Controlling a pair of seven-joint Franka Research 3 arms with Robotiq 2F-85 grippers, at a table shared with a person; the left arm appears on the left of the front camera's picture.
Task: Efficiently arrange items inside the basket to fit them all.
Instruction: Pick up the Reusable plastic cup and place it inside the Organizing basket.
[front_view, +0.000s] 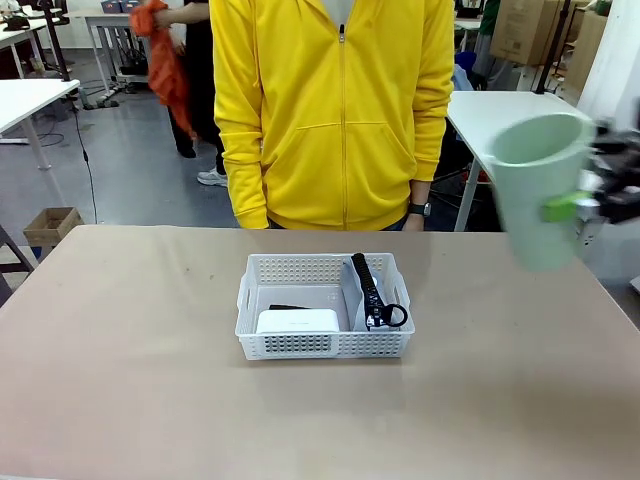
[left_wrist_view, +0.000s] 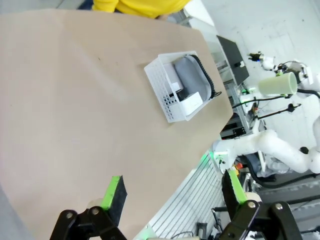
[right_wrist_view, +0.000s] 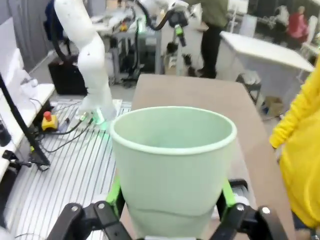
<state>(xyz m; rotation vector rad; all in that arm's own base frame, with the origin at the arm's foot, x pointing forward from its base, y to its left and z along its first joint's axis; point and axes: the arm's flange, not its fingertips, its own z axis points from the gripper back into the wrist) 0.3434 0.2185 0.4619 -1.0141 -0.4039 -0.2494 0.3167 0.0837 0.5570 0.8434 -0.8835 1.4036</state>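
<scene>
Front view puts the white basket (front_view: 325, 345) at the centre of the frame, resting on the tan table (front_view: 120, 380). Inside it, the white boxy device (front_view: 297, 321) lies in the lower left part, against the near wall, and the grey soft pouch (front_view: 362, 305) stands on edge along the right side, its black zipper uppermost and its loop strap (front_view: 392, 316) curling over near the lower right corner. A person in a yellow zip jacket (front_view: 335, 110) stands at the far edge of the table, behind the basket.

At the right edge of that frame, well above the table and well apart from the basket, the right gripper (front_view: 585, 205) holds the pale green plastic cup (front_view: 538, 190) upright with its mouth up; a green pad presses on the cup's right side. Right wrist view shows the same hold from close by: the cup (right_wrist_view: 172, 165) fills the lower centre, and the gripper (right_wrist_view: 170, 202) clamps its lower wall from both sides with the jaws spread wide around it.

Left wrist view has the left gripper (left_wrist_view: 172, 192) along the bottom edge, its jaws fully apart with nothing between them, over the table's near edge. The basket (left_wrist_view: 182, 85) sits in the upper centre there, and the cup (left_wrist_view: 277, 84) appears small at the upper right.
</scene>
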